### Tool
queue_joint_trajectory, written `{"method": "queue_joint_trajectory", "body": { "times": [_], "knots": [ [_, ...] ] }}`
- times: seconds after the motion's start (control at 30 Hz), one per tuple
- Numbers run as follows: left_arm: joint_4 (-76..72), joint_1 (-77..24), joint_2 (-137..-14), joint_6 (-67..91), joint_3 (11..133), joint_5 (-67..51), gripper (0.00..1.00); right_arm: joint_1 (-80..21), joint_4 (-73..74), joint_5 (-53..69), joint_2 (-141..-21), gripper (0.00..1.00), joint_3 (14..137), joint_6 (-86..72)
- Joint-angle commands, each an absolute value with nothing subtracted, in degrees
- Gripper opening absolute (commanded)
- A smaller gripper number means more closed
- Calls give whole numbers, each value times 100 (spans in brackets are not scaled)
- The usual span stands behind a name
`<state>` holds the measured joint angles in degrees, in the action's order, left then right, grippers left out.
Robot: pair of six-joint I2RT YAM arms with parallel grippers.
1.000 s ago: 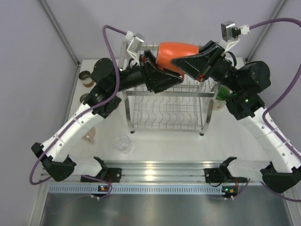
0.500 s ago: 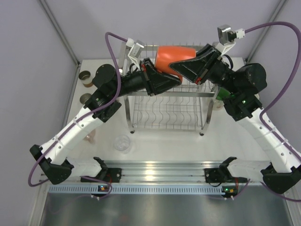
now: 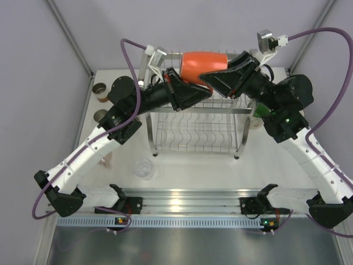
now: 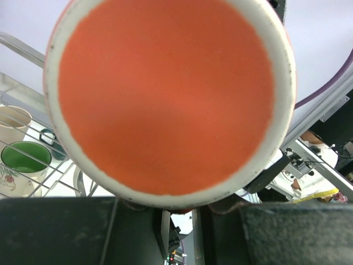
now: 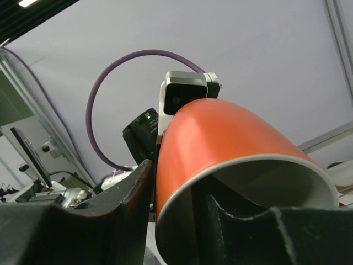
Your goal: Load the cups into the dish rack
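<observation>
An orange cup [image 3: 205, 63] with a pale rim is held sideways above a two-tier chrome wire dish rack [image 3: 193, 110].

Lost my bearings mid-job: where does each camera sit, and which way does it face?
Top external: above and behind the bases, looking down on the dish rack; both arms meet at the orange cup.
Left wrist: on the left wrist, facing the cup's base; its jaws along the bottom edge.
Right wrist: on the right wrist, tilted up at the cup's rim, between its opening jaws.
Shared: the cup, in all three.
</observation>
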<state>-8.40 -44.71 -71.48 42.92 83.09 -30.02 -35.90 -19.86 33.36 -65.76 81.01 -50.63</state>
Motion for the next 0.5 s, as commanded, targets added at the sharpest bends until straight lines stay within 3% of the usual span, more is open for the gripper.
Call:
{"method": "queue_joint_trajectory", "body": {
  "times": [0.0, 0.17, 0.47],
  "knots": [
    [-1468, -4438, -6864, 4219, 8578, -2672, 0, -3648, -1751, 3235, -6302, 35, 8077, -4747],
    [-1406, -4438, -6899, 4201, 8683, -2584, 0, -3612, -1257, 2901, -6030, 46, 8095, -4316],
    [-1284, -4438, -6952, 4009, 8780, -2444, 0, -3542, -704, 2567, -5713, 53, 7876, -3894]
  ]
}}
